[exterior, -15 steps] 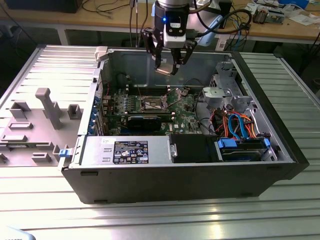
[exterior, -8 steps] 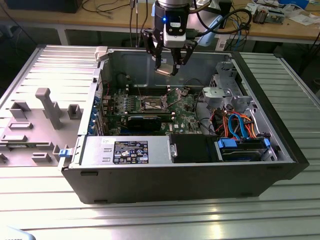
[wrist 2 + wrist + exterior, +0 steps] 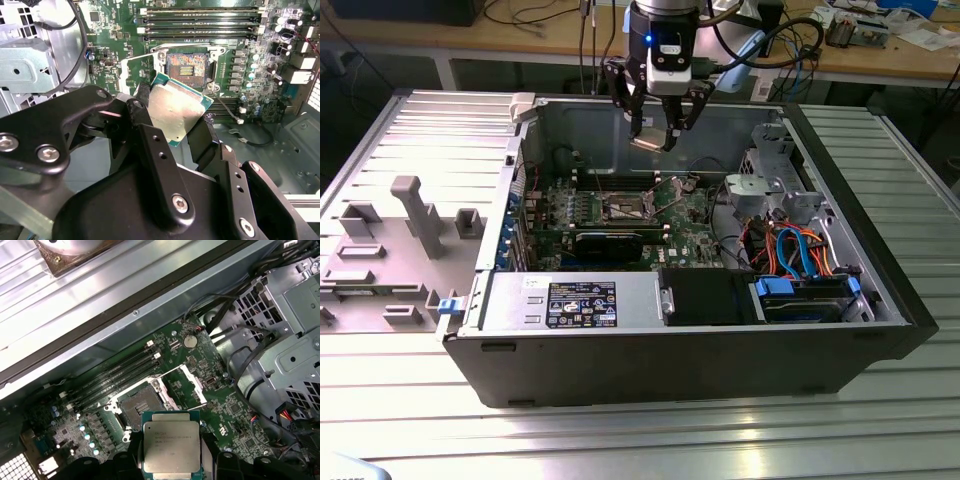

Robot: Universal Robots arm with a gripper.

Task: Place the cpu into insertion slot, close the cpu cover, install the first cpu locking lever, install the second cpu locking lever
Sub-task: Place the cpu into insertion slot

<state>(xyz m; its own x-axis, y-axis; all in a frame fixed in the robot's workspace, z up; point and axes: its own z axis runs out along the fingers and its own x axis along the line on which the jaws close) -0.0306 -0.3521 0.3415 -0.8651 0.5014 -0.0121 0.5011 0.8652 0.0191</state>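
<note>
Exterior view shows us the hand (image 3: 656, 136) clamped on the cpu (image 3: 648, 142) above the open computer case (image 3: 670, 362), at about one o'clock from the empty insertion slot (image 3: 625, 208) and well apart from it, while in the first wrist view we see the cpu cover (image 3: 194, 382) standing open.

Chip (image 3: 176, 105): dull silvery-grey top, teal-green edge.
Gripper (image 3: 171, 116): matte black, silver screw heads.
Board (image 3: 120, 35): dark green, speckled with small silver and black parts.
Socket (image 3: 187, 67): dark centre with coppery rows of contacts, grey metal rim.
Cover frame (image 3: 136, 70): silvery.
Memory slots (image 3: 200, 22): black, white end clips.
Case (image 3: 720, 360): black outside, grey inside.
Cables (image 3: 790, 248), at the exterior view's right: orange and blue.
Table (image 3: 620, 440): silver-grey, ribbed in long stripes.
</note>
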